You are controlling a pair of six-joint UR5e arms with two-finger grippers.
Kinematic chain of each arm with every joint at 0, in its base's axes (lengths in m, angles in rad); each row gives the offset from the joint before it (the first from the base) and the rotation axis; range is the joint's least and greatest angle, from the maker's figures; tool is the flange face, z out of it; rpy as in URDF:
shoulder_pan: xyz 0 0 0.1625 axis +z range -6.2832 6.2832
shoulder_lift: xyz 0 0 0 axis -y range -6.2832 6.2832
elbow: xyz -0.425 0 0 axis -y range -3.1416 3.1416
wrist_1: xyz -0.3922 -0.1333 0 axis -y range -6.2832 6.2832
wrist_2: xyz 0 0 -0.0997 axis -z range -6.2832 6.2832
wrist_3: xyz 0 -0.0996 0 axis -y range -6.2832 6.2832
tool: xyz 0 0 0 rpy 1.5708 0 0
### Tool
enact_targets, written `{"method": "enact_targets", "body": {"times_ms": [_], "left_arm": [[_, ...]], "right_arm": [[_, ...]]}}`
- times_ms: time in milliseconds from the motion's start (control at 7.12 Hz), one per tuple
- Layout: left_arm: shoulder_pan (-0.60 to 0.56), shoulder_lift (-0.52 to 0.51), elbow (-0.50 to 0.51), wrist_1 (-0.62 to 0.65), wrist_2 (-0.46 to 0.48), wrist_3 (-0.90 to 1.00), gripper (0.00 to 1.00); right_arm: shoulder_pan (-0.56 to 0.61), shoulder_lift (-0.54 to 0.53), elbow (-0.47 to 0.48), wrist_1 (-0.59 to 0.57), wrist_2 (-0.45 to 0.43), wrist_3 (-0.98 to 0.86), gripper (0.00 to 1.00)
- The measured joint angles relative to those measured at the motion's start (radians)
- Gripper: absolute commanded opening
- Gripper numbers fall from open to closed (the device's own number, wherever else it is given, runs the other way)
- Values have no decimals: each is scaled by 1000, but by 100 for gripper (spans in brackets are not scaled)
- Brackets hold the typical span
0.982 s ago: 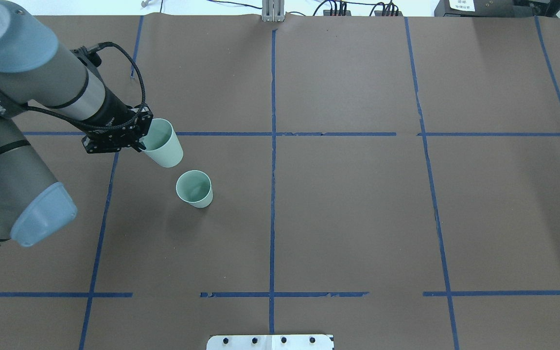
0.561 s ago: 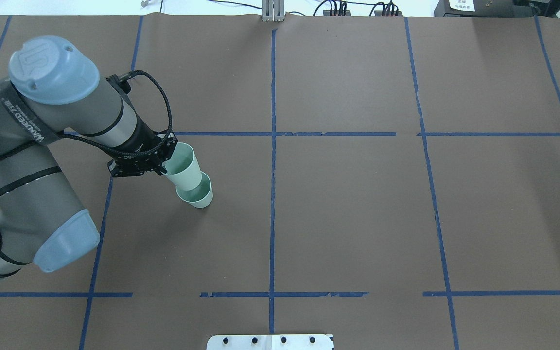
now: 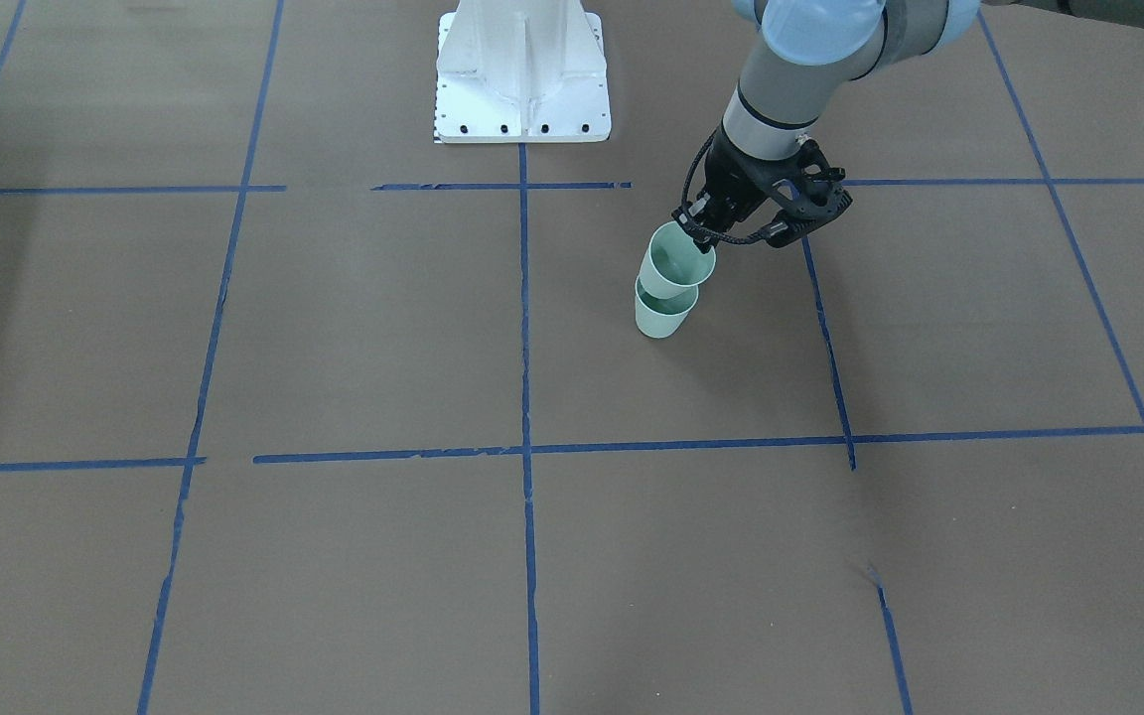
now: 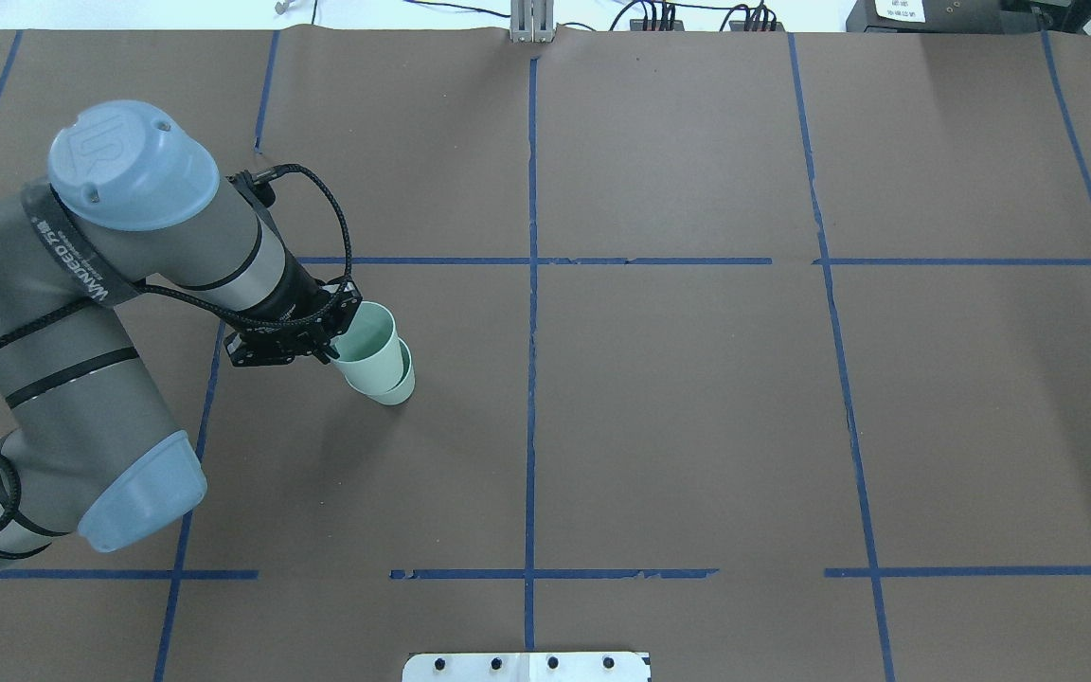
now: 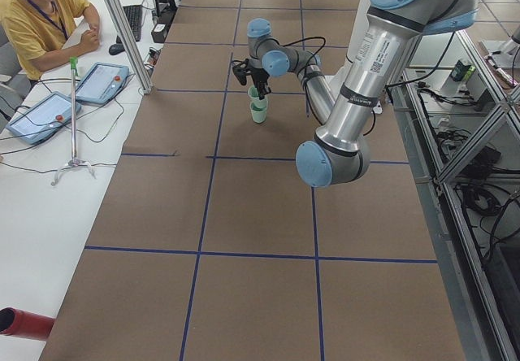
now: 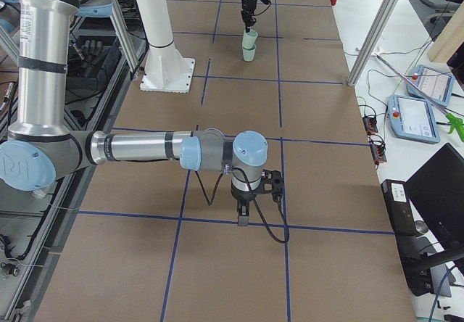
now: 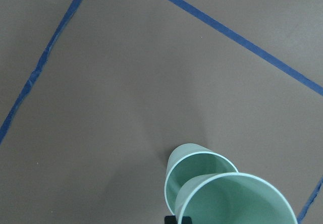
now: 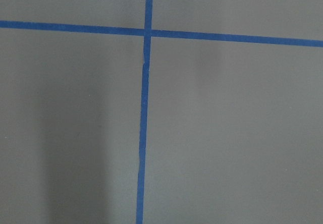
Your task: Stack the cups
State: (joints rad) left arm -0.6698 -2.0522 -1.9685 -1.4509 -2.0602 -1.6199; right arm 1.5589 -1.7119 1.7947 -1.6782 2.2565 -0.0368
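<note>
Two pale mint-green cups are at the table's left half. One cup (image 4: 401, 385) stands upright on the brown table. My left gripper (image 4: 337, 339) is shut on the rim of the other cup (image 4: 367, 337) and holds it tilted, its bottom inside the standing cup. The front view shows the held cup (image 3: 676, 263) set into the lower cup (image 3: 664, 318), with the left gripper (image 3: 701, 233) at its rim. The left wrist view shows the held cup (image 7: 237, 204) over the lower cup (image 7: 194, 166). My right gripper (image 6: 243, 217) hovers low over bare table far from the cups; I cannot tell its state.
The white robot base (image 3: 522, 70) stands at the table's near middle edge. Blue tape lines (image 4: 531, 284) divide the brown table cover. In the left side view an operator (image 5: 36, 19) sits past the table's far side with tablets (image 5: 101, 80) and a thin stand (image 5: 73, 117).
My left arm has carried the held cup right and down, from beside the standing cup to over it, and its bottom has gone into the standing cup.
</note>
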Motion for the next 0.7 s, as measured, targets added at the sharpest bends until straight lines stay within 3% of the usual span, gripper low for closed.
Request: {"method": "enact_targets", "body": {"times_ms": [702], "left_arm": [[-23, 31, -14, -33, 12, 42, 100]], "right_arm": [[1, 0, 0, 0, 0, 0, 100]]}}
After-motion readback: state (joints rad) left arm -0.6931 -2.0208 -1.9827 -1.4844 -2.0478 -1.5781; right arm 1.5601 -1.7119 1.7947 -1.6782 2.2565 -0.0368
